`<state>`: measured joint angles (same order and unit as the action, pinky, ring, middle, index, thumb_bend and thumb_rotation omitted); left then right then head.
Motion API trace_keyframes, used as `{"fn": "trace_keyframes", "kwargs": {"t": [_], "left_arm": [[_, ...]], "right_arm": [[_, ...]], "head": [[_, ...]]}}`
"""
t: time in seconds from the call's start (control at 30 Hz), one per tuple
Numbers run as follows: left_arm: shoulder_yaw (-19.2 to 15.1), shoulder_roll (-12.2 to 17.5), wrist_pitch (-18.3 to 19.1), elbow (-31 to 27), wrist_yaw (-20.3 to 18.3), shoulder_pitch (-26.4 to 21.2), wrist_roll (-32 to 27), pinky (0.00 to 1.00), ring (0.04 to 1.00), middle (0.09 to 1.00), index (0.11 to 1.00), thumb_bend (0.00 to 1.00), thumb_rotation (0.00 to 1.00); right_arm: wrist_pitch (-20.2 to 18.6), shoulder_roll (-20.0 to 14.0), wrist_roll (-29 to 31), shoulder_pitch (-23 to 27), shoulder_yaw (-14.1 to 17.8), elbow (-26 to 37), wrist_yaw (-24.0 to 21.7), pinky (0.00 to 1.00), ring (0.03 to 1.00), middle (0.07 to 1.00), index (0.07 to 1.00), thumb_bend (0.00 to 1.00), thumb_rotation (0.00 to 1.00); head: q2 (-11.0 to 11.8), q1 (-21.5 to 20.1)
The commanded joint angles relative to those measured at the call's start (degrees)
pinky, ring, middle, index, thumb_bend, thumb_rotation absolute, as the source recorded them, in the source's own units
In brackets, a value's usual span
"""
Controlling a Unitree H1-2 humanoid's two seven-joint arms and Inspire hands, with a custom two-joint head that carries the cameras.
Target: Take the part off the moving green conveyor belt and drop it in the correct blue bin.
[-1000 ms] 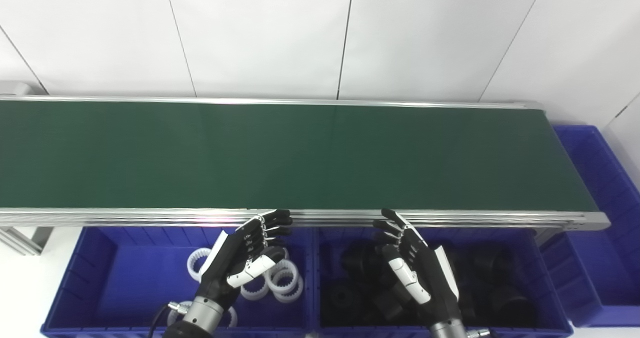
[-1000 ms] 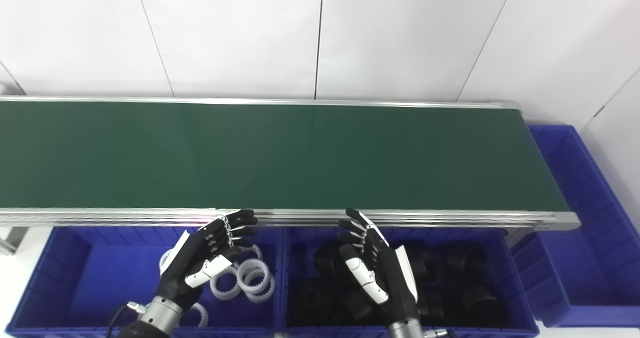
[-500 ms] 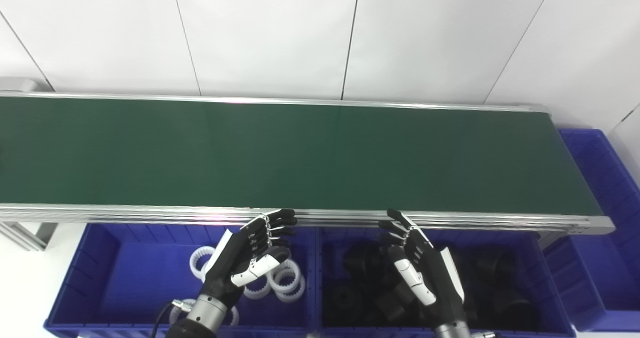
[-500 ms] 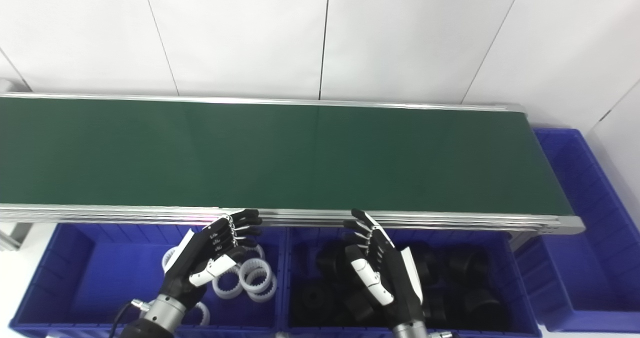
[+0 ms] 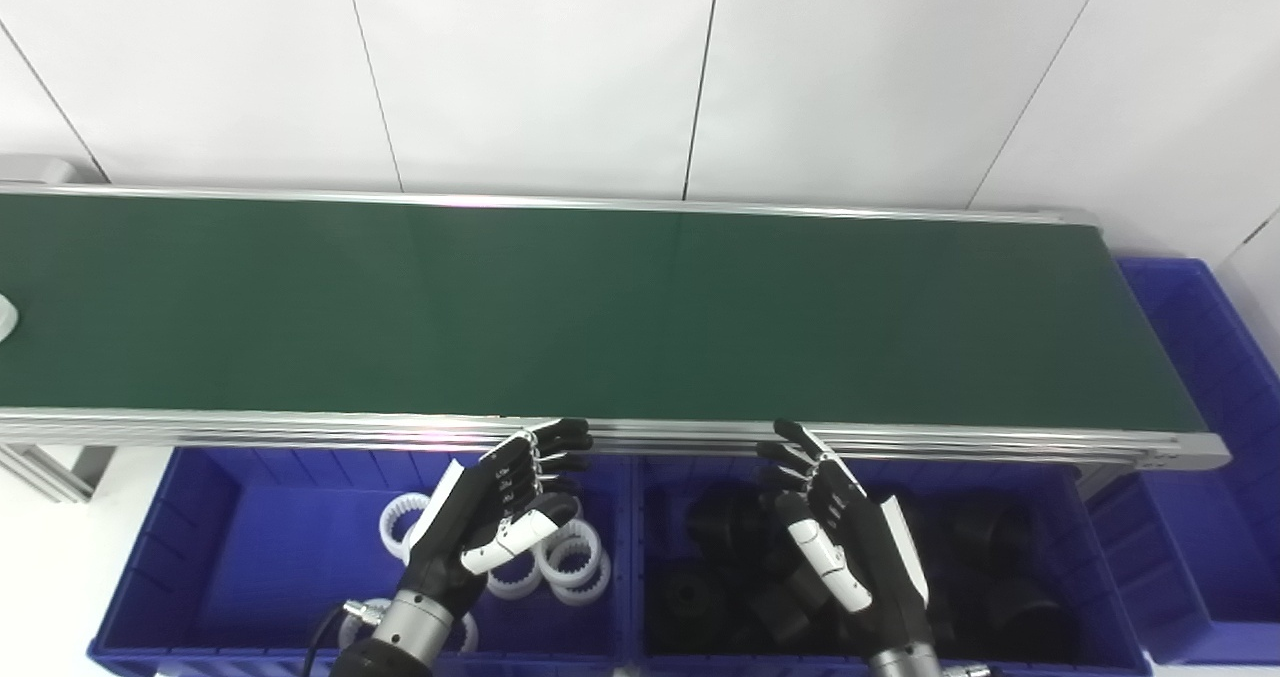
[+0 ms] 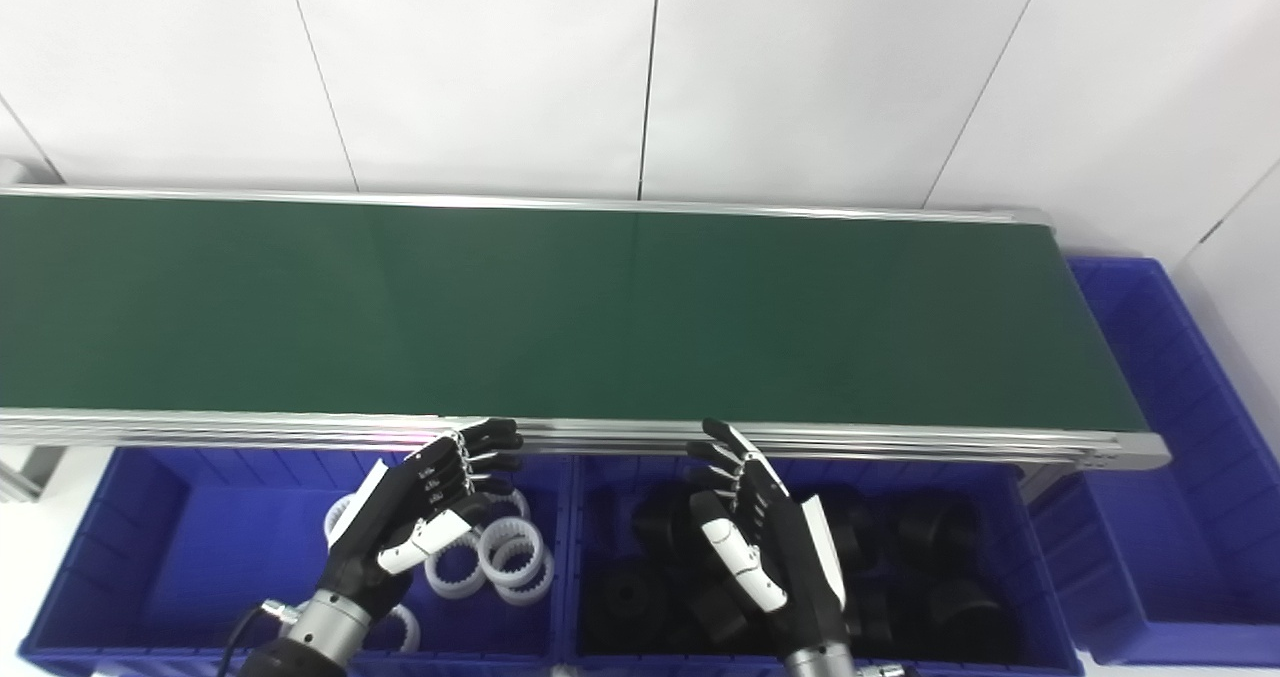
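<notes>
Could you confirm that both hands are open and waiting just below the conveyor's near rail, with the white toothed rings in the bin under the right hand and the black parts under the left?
Not quite: the bins are swapped. In the left eye view the white toothed rings lie in the bin under the left hand, and the black parts fill the bin under the right hand. Both hands are indeed open, just below the conveyor's near rail.

Bright, even overhead light; white wall panels (image 5: 540,67) near overexposed. Faint pinkish glare on the conveyor's near aluminium rail (image 5: 440,435). Green belt (image 6: 560,307) matte, shadowless. Black parts (image 6: 930,597) lose detail in the bin. Overall slightly soft focus.
</notes>
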<state>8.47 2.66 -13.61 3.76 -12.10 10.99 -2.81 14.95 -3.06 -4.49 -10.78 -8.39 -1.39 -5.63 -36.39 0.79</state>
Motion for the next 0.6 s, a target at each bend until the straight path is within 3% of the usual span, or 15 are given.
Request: {"fn": "trace_keyframes", "kwargs": {"t": [0.0, 0.47, 0.57], "left_arm": [[0.0, -0.14, -1.89, -1.17, 0.18, -0.63, 0.06, 0.67, 0.74, 0.784, 0.777, 0.87, 0.57], [-0.29, -0.46, -2.33, -0.95, 0.89, -0.54, 0.64, 0.68, 0.75, 0.789, 0.78, 0.88, 0.57], [-0.14, -0.63, -2.82, -0.47, 1.3, -0.53, 1.25, 0.68, 0.758, 0.796, 0.785, 0.87, 0.57]], "right_arm": [[0.27, 0.33, -0.01, 0.23, -0.01, 1.69, 0.17, 0.66, 0.751, 0.802, 0.879, 0.55, 0.74], [0.22, 0.34, -0.12, 0.28, -0.09, 1.63, 0.1, 0.66, 0.746, 0.8, 0.875, 0.55, 0.75], [0.81, 0.1, 0.01, 0.26, 0.03, 1.07, 0.02, 0.66, 0.747, 0.801, 0.874, 0.54, 0.74]], "head": [[0.04, 0.02], [0.41, 0.18], [1.92, 3.06]]}}
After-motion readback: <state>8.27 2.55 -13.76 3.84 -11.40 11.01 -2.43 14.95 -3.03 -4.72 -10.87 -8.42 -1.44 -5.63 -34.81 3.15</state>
